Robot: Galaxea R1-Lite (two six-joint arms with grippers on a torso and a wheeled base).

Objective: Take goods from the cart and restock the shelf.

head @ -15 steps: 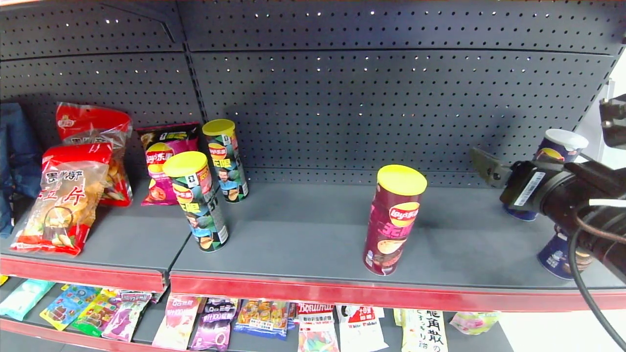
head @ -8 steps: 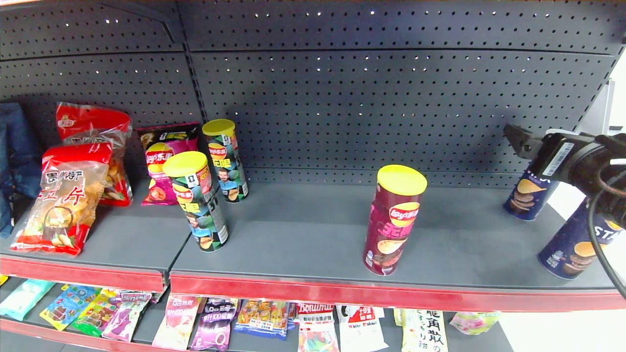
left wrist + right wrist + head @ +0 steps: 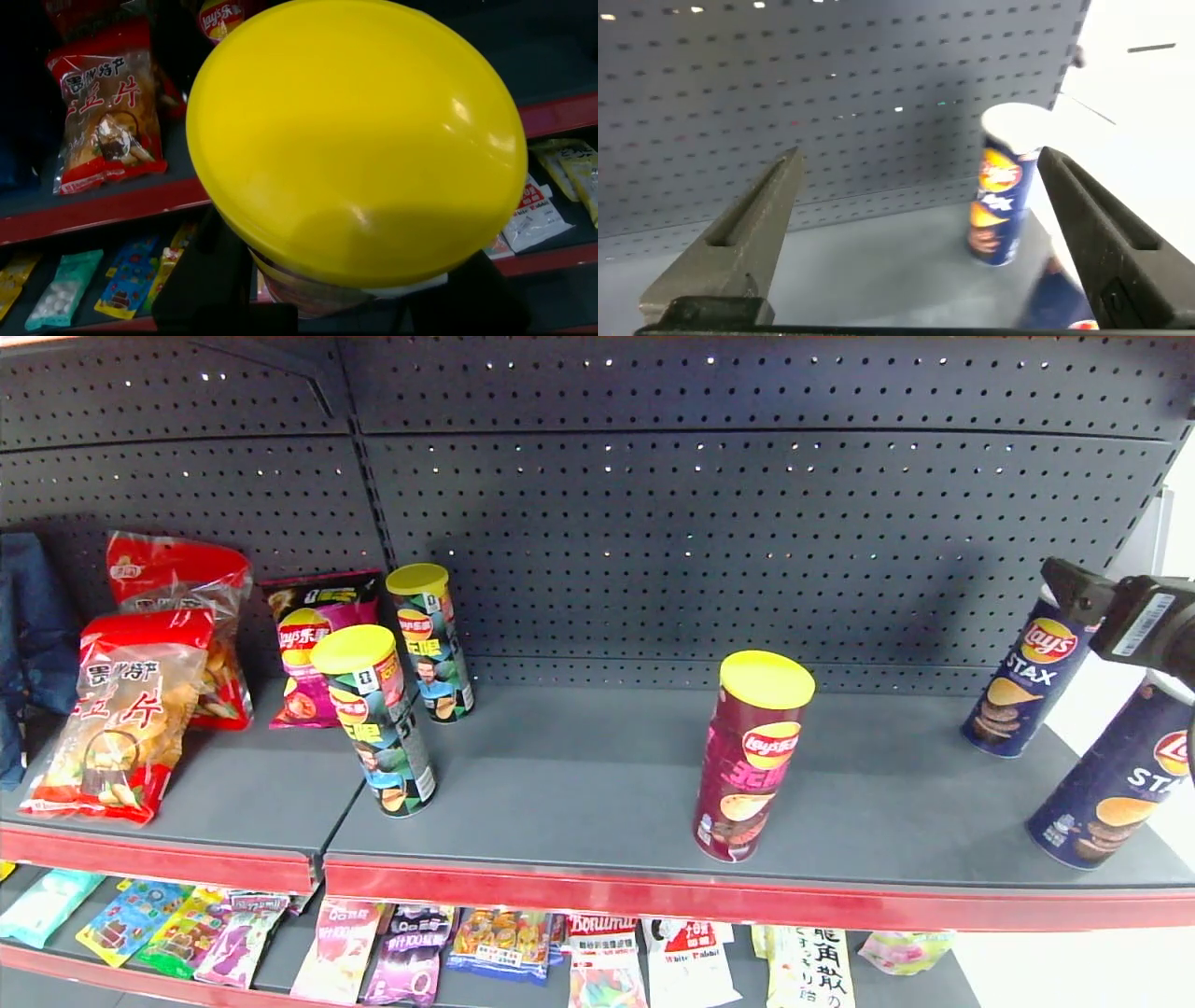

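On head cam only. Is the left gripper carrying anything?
Observer: Yes. In the left wrist view the left gripper is closed on a round snack can with a yellow plastic lid.
Operator: Right jaws open or shut?
Observer: Wide open in the right wrist view. The right gripper holds nothing.
Operator: What's ahead of it?
Observer: A dark blue cylindrical can with a white lid, standing near the back of the grey metal shelf, clear of the gripper.

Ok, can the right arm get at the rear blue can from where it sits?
Probably yes. The right gripper has its jaws open, facing the rear blue can, with bare shelf between them; mind the front blue can nearby.
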